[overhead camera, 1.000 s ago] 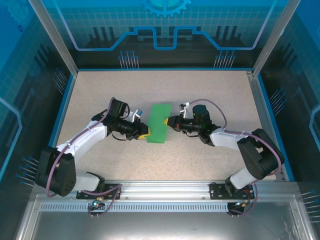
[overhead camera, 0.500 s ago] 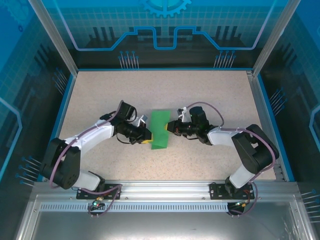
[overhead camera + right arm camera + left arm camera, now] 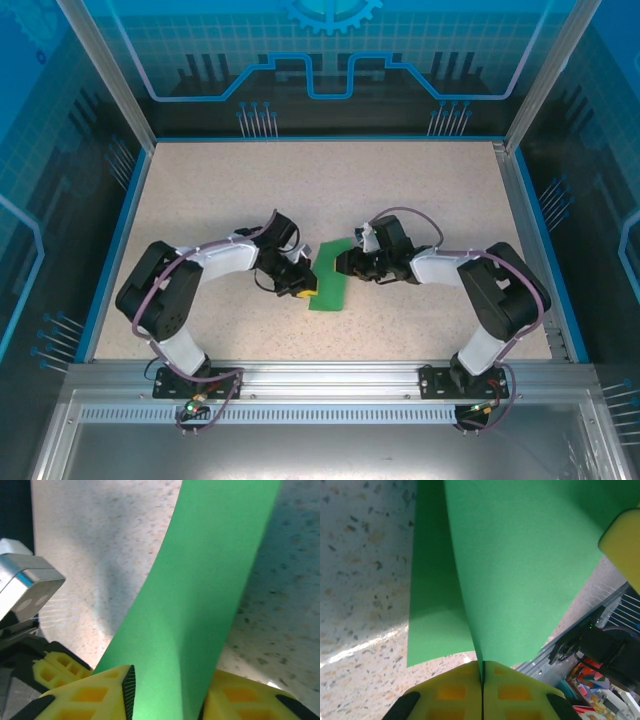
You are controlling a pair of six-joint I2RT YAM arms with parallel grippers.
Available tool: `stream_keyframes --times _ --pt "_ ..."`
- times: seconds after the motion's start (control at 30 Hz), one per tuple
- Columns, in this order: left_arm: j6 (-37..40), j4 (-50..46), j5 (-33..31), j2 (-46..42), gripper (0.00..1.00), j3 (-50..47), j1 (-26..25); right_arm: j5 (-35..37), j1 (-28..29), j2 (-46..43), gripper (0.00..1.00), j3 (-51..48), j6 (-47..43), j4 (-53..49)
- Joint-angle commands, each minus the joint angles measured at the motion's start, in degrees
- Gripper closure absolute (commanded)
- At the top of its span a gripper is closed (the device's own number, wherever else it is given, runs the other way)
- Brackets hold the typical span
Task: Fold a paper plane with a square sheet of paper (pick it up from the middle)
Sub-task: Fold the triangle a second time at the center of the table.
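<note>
Green and bowed, the square sheet of paper sits just below centre of the top view, between both arms. Our left gripper is clamped tight on its edge. Our right gripper stands parted, the sheet loose between its fingers. With only one pinch holding, we judge the sheet may swing or crease crooked against the table.
</note>
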Motion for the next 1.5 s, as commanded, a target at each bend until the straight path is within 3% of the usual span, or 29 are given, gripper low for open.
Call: stream_keyframes --times 0.0,0.2,0.47,0.73,0.83,1.03,1.2,1.47 --pt "-1.2 0.3 -1.0 2.1 0.93 2.1 -0.9 4.2 -0.7 -2.4 0.58 1.8 -5.8 -9.6" --pt "-2.4 0.2 -2.0 3.5 0.93 3.5 -1.8 10.3 -0.7 -6.0 0.53 2.8 -11.1 -18.2" --pt "-3.7 -0.1 -2.5 5.2 0.92 5.3 -2.5 14.6 1.8 -14.0 0.5 -1.4 -16.0 -17.8" --pt "-5.3 0.9 -1.6 6.8 0.91 6.0 -2.5 15.1 8.4 -24.2 0.49 -9.4 -19.7 -10.0" --pt "-5.6 1.0 -1.2 7.2 0.91 6.5 -2.5 18.7 12.5 -26.2 0.49 -11.8 -20.6 -6.4" --pt "-5.9 0.7 0.1 8.1 0.9 7.5 -2.5 30.0 20.4 -24.7 0.49 -13.3 -23.4 -2.2" --pt "-5.3 -0.6 0.0 8.3 0.9 8.5 -2.6 35.5 23.0 -20.5 0.5 -11.9 -24.0 -2.8" --pt "-2.9 -4.5 -2.8 8.3 0.89 10.0 -2.5 32.7 20.7 -16.4 0.66 -11.8 -21.4 -1.6"
